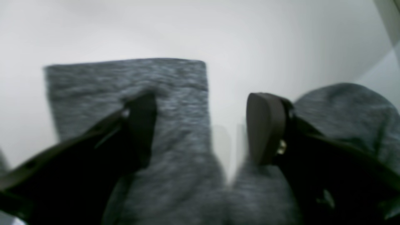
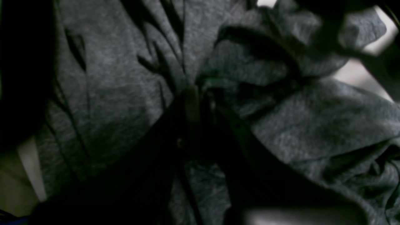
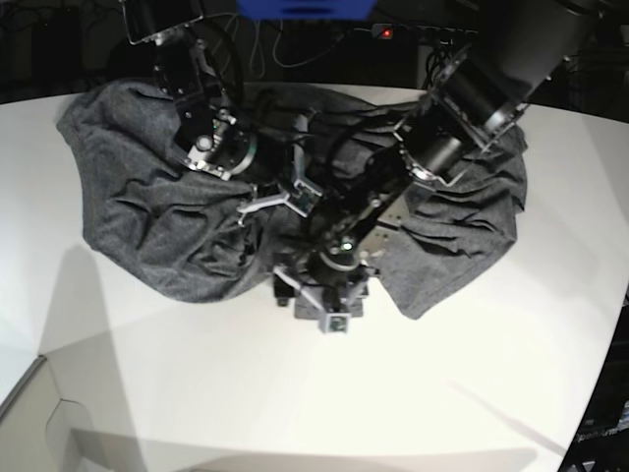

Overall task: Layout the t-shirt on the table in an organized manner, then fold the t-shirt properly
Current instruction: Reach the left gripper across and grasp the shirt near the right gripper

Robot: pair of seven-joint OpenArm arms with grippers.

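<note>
Left gripper [image 1: 200, 125], jaws parted over the t-shirt [image 3: 147, 206], nothing held; right gripper [image 2: 190, 103] is pinched shut on a fold near the shirt's middle. Laying-out is judged under way, the shirt being bunched on the table [image 3: 295, 393]; next, spreading toward its edges is called for.

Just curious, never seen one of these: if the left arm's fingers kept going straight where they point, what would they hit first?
Probably the t-shirt: a flat grey flap lies ahead of the open left gripper, with bare table showing between; depth is unclear.
</note>
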